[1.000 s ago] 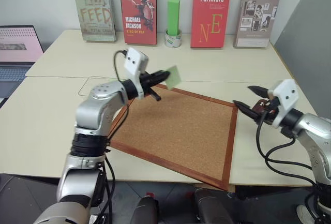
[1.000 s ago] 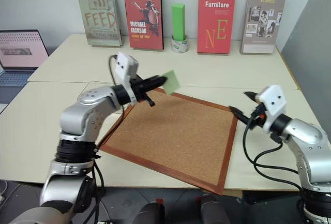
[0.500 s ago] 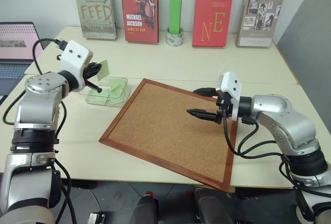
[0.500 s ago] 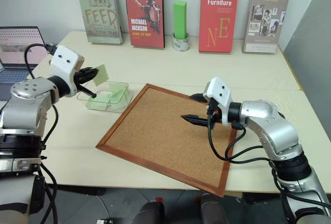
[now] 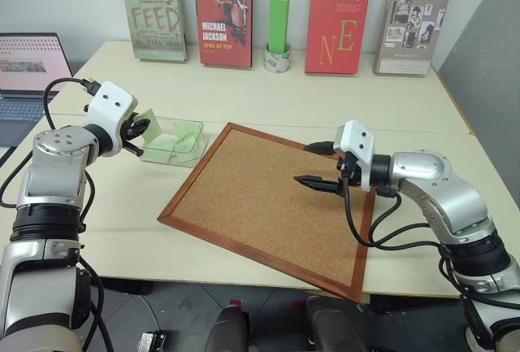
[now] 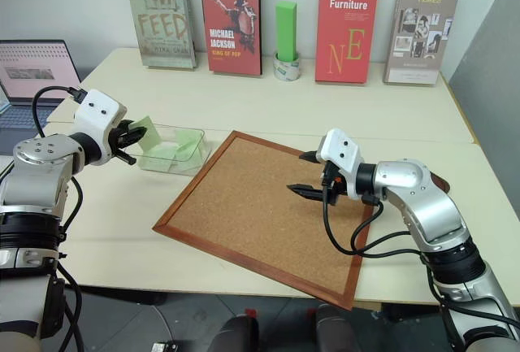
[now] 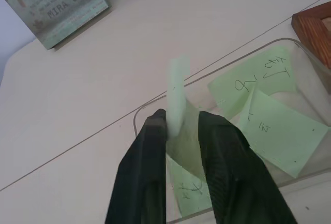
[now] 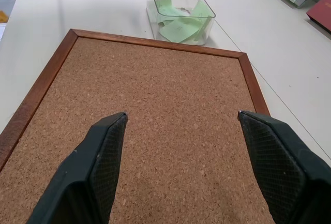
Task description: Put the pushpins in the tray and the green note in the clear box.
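Both hands level: left hand [image 7: 182,146] over clear box [image 7: 305,63].

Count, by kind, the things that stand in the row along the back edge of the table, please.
Books: 4
Green block: 1
Tape roll: 1
Total: 6

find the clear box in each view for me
Left eye view: clear box left of centre, beside the corkboard's far left corner.
Right eye view: clear box, same spot.
Left wrist view: box rim just past the fingers.
Right wrist view: box beyond the corkboard.
Shared landmark: the corkboard's wooden frame.
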{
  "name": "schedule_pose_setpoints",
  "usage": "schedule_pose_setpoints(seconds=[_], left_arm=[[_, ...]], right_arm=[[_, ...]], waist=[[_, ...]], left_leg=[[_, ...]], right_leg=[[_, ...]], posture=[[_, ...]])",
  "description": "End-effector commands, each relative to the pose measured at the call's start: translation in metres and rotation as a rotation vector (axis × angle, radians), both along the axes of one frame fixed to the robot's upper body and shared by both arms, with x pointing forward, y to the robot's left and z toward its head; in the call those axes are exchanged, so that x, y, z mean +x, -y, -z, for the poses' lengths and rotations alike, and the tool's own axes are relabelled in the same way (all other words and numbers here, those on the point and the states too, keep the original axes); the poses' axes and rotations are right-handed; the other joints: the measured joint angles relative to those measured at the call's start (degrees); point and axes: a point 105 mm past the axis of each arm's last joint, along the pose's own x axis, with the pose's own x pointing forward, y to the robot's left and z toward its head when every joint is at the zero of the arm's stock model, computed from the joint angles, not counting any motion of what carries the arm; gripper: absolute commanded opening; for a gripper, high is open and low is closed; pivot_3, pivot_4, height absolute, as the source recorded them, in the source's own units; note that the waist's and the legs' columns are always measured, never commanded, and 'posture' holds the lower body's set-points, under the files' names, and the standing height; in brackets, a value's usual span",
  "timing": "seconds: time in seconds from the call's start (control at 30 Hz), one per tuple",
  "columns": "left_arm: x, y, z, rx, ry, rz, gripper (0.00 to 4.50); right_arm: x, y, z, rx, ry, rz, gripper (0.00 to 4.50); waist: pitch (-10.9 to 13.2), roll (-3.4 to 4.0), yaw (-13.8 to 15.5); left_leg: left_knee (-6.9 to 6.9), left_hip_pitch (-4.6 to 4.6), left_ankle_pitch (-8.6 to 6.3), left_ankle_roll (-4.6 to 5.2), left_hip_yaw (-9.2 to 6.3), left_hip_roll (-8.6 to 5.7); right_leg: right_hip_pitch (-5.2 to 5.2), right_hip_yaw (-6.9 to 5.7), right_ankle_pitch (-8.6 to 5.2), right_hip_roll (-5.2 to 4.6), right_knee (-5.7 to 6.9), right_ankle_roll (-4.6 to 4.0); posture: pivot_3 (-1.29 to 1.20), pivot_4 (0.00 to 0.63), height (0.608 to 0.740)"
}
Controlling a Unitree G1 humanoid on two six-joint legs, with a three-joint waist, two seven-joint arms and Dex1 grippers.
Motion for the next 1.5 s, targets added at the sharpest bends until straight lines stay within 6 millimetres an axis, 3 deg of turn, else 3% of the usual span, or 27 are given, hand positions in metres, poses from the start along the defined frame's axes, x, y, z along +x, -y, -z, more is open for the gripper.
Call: schedule_pose_setpoints(seconds=[0.03,0.33,0.5,0.7,0.87,0.97,1.27,1.37,1.5], left_arm=[[-0.001,0.0,-0.013,0.011,0.034,0.017,1.79],[-0.004,0.006,-0.002,0.016,-0.021,0.063,3.57],[-0.008,0.019,0.005,-0.023,-0.07,0.138,4.47],[-0.011,0.026,0.007,-0.005,-0.095,0.185,4.47],[-0.013,0.026,0.012,0.155,-0.095,0.221,4.47],[-0.013,0.022,0.017,0.345,-0.079,0.248,4.47],[-0.004,0.025,0.001,0.051,-0.004,0.18,4.47],[0.001,0.023,-0.011,-0.215,0.004,0.115,4.47],[-0.002,0.019,-0.01,-0.146,-0.006,0.105,4.47]], right_arm=[[-0.005,-0.003,-0.01,0.01,0.041,-0.024,3.64],[-0.004,-0.002,-0.011,0.012,0.039,-0.017,3.64],[-0.003,-0.002,-0.013,0.018,0.047,-0.012,3.64],[-0.001,-0.002,-0.015,0.033,0.055,0.0,3.64],[0.0,-0.003,-0.016,0.038,0.062,0.005,3.64],[0.001,-0.004,-0.017,0.043,0.067,0.008,3.64],[0.002,-0.004,-0.021,0.055,0.081,0.015,3.64],[0.002,-0.003,-0.021,0.059,0.085,0.019,3.64],[0.002,-0.003,-0.022,0.062,0.089,0.021,3.64]], waist=[[0.0,0.0,0.0],[0.0,0.0,-0.01],[0.0,0.0,-0.01],[0.0,0.0,-0.01],[0.0,0.0,0.0],[0.0,0.0,0.02],[0.0,0.0,0.03],[0.0,-0.01,0.06],[0.0,-0.02,-0.15]], left_leg=[[0.0,0.0,0.0,0.0,0.0,0.0],[0.01,0.0,0.0,0.0,0.0,0.0],[0.01,0.0,0.0,0.0,0.0,0.0],[0.02,0.0,0.0,0.0,0.0,0.0],[0.01,0.01,0.0,0.0,0.01,0.0],[0.02,0.01,0.0,0.0,0.01,0.01],[0.05,0.01,0.0,0.0,0.02,0.01],[0.05,0.01,0.0,0.0,0.01,0.01],[0.07,0.02,0.0,0.0,-0.01,0.0]], right_leg=[[0.0,0.0,0.0,0.0,0.0,0.0],[0.0,0.0,0.0,0.0,0.01,0.0],[0.0,0.0,0.0,0.0,0.01,0.0],[0.0,0.0,0.0,0.0,0.03,0.0],[0.0,0.01,0.0,0.0,0.03,0.0],[0.01,0.0,0.0,0.0,0.03,-0.01],[0.01,0.01,0.0,0.0,0.06,-0.01],[0.01,0.0,0.0,0.01,0.08,0.0],[0.02,-0.01,0.0,0.0,0.08,0.0]], posture=[[0.0,0.15,0.74],[0.0,0.15,0.74],[0.0,0.15,0.74],[0.0,0.15,0.74],[0.0,0.15,0.74],[0.0,0.15,0.74],[0.0,0.15,0.74],[0.0,0.15,0.74],[0.0,0.15,0.74]])
